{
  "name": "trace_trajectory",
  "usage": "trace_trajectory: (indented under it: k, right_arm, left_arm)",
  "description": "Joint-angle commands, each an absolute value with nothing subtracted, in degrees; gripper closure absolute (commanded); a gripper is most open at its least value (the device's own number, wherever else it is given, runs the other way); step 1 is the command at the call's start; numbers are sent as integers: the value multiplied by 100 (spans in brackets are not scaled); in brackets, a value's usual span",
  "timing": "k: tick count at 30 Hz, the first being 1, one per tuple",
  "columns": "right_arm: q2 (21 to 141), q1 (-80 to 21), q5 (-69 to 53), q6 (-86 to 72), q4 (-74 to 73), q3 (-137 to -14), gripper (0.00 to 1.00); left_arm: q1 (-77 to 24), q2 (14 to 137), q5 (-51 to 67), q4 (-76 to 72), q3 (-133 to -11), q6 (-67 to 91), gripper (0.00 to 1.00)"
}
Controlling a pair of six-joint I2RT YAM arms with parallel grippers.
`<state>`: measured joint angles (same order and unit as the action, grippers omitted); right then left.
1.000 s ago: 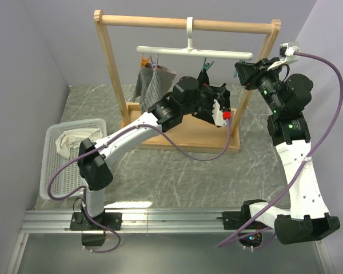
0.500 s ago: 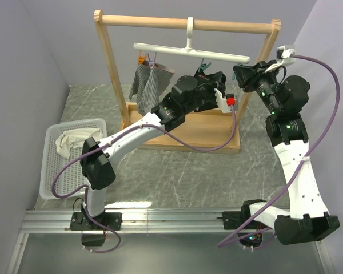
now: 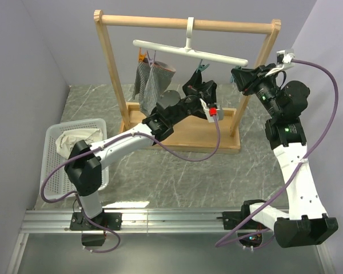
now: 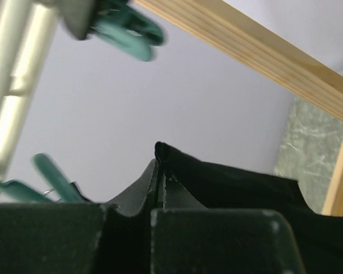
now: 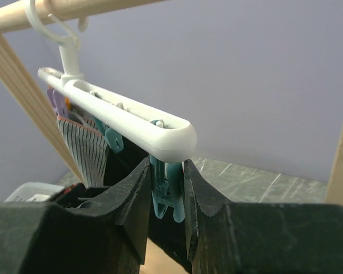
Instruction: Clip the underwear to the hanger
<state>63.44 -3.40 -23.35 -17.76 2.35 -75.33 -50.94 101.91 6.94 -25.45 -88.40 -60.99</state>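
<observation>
Beneath the hanger (image 3: 171, 49), the left fingers (image 4: 217, 240) are clamped shut on a raised fold of the black underwear (image 4: 217, 182), a pinch only the left wrist view shows. At the bar's right end, the right fingers (image 5: 131, 200) stand partly closed, squeezing a teal clip (image 5: 167, 197) between them. The top view shows the white basket (image 3: 54, 182) holding a cream cloth (image 3: 68, 142) on the table's (image 3: 177, 171) left side.

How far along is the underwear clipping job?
Done: the left gripper holds the underwear pinched, up beneath the hanger. In hand: the right gripper is closed on the teal end clip. Left: feed the fabric into the end clip; only the middle one grips it yet.
</observation>
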Motion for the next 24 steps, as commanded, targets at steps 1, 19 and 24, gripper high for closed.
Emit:
trace_trajectory:
  k: [1,19,24]
  right_arm:
    - [6074,-255,-2794,-1907,615,-7427,100]
    - [5625,-237,-2690,-1889,474,-7242,100]
    - [5476,-237,-2619,-1995,615,-6970,100]
  left_arm:
    - [-5036,9791,1125,-3814,-8666,-5775,100]
    - [-5361,10758,1187,-2567,-10134,-6152,100]
    - [-5379,10775,1064,-2373,-10283,-5854,100]
